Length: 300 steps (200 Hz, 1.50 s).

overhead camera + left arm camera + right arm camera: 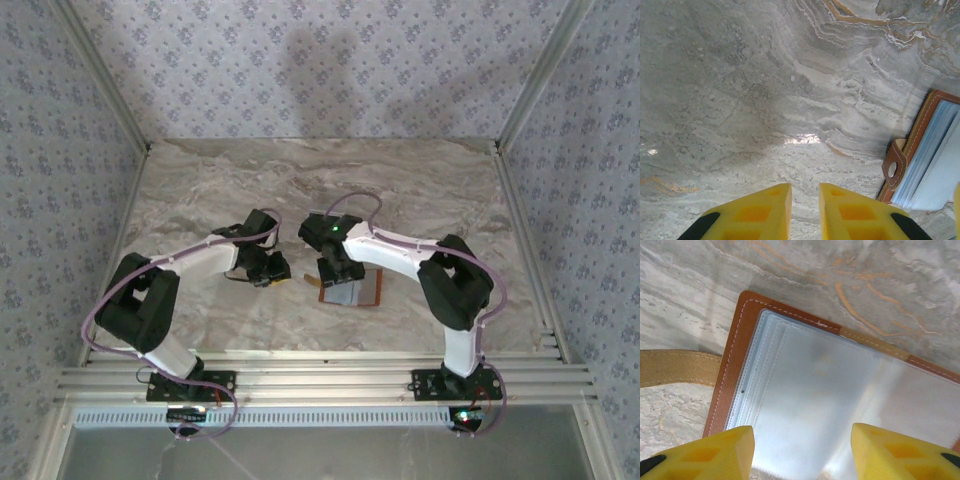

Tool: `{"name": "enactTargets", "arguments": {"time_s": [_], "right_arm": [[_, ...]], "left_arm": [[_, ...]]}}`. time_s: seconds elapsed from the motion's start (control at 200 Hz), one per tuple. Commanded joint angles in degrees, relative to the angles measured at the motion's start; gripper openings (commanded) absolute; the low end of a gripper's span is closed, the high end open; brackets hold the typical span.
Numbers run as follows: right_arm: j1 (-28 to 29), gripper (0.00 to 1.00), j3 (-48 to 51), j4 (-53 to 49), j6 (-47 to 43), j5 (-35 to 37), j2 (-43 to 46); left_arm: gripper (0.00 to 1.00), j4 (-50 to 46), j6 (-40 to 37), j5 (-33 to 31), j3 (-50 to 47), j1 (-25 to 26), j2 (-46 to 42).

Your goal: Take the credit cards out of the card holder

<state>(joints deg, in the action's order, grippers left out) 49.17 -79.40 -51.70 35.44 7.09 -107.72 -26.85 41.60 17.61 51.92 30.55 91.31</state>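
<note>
The card holder (358, 292) lies open and flat on the marble table, its orange-brown leather rim (735, 365) framing pale grey-blue clear sleeves (830, 390). The credit cards are hidden; I cannot make them out inside the sleeves. My right gripper (802, 432) hovers open just over the sleeves, one yellow finger over the left part and one over the right, nothing between them. My left gripper (805, 187) is left of the holder (920, 135), over bare marble, jaws a narrow gap apart and empty. In the top view the left gripper (272, 272) and right gripper (338, 275) sit close together.
The holder's closing strap with its snap hole (895, 167) sticks out from its left edge toward the left gripper; its tan side faces up. Patterned walls and aluminium rails (320, 378) enclose the marble table (320, 180).
</note>
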Motion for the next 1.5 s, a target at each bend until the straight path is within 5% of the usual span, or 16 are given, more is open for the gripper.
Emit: {"name": "enactTargets", "arguments": {"time_s": [0.0,0.165,0.55,0.79,1.494], "right_arm": [[-0.34,0.56,1.18,-2.48,2.25,2.93,2.75],[-1.34,0.56,3.66,-0.64,2.61,1.45,4.05],[-9.14,0.55,20.13,23.74,4.98,-19.05,9.65],[-9.95,0.54,19.04,28.11,3.12,-24.22,6.97],[-9.38,0.49,15.65,22.24,3.53,-20.18,11.2]], "left_arm": [[0.22,-0.92,-0.52,0.76,1.42,0.41,0.85],[0.22,-0.82,-0.48,0.86,1.73,0.64,1.07],[0.25,-2.15,-0.26,-0.2,8.35,5.84,4.32],[0.25,-3.23,-0.15,-1.17,9.56,5.91,3.36],[0.14,0.57,-0.73,4.33,12.71,5.46,11.39]]}}
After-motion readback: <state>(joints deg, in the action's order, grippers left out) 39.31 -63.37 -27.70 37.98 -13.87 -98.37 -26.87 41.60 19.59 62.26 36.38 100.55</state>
